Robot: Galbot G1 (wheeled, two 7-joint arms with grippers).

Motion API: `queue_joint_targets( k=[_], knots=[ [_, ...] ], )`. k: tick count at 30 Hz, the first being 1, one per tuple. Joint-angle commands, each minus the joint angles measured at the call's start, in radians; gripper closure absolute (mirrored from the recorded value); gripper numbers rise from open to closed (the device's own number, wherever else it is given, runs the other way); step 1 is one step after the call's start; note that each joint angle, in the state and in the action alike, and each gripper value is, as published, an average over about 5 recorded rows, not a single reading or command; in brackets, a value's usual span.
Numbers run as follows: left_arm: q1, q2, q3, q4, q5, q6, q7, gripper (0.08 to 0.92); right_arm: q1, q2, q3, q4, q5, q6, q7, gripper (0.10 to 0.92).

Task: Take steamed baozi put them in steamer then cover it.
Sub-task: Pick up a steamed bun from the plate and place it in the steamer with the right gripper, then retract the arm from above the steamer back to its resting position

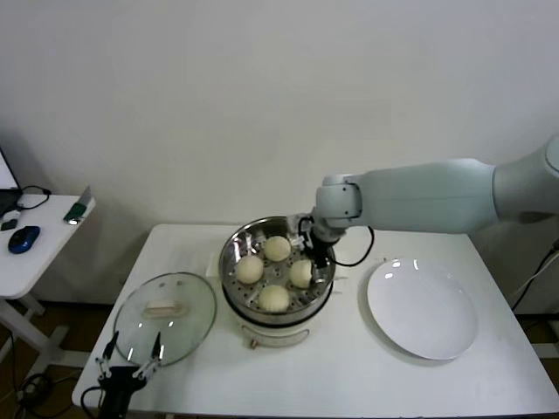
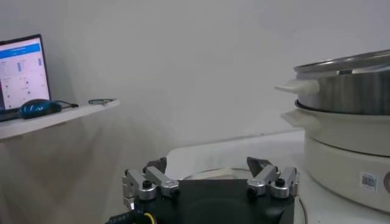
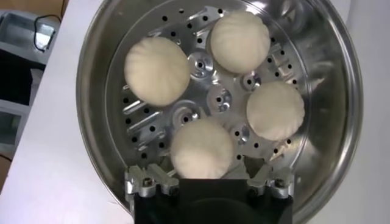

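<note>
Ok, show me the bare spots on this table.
Free: the table front strip between the glass lid and white plate, and the back corner behind the lid. Crowded: the steamer, its tray filled by four baozi, right tool above them.

My head cam is looking down over the whole table (image 1: 349,367). My right wrist cam is staring straight down into the steamer (image 3: 341,115) from close up, while my left wrist cam is sitting low, catching that steamer (image 2: 347,152) side-on.
</note>
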State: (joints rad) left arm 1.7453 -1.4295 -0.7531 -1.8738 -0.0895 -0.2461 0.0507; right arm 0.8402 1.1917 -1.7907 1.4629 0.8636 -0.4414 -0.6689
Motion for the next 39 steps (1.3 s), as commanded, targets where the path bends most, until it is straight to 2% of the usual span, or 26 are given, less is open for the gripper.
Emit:
queue_joint_targets(
  k=[1,6,10,13,17,24,28,32,39],
  knots=[
    [0.000,0.001,0.000,-0.004,-0.015,0.011,0.002,0.177,0.051,-0.056,0.054,-0.012,0.015,0.038,-0.044,0.204],
    [0.001,0.008,-0.001,-0.020,-0.045,0.017,0.001,0.177,0.053,-0.201,0.224,-0.005,0.130,0.025,-0.007,0.202],
    [-0.002,0.016,-0.005,-0.036,-0.074,0.008,0.000,0.177,-0.066,-0.348,0.395,0.024,0.177,0.024,0.217,0.203],
    [-0.005,0.024,-0.007,-0.045,-0.086,0.001,-0.002,0.177,-0.254,-0.454,0.586,0.026,0.111,0.074,0.398,0.203],
    [-0.016,0.033,-0.008,-0.051,-0.077,-0.020,-0.023,0.177,-0.553,-0.578,0.899,0.033,0.001,0.145,0.546,0.203],
    [-0.046,0.054,-0.012,-0.054,-0.066,-0.028,-0.037,0.177,-1.093,-0.725,1.427,0.065,-0.147,0.285,0.634,0.203],
    [-0.063,0.068,-0.012,-0.041,-0.027,-0.030,-0.040,0.177,-1.496,-0.733,1.816,0.099,-0.196,0.360,0.615,0.203],
    [-0.076,0.078,-0.010,-0.025,0.033,-0.049,-0.048,0.177,-1.859,-0.668,2.164,0.130,-0.229,0.428,0.576,0.203],
    [-0.080,0.102,-0.022,0.000,0.261,-0.112,-0.134,0.177,-2.259,-0.454,2.431,0.121,-0.312,0.569,0.524,0.203]
  ],
)
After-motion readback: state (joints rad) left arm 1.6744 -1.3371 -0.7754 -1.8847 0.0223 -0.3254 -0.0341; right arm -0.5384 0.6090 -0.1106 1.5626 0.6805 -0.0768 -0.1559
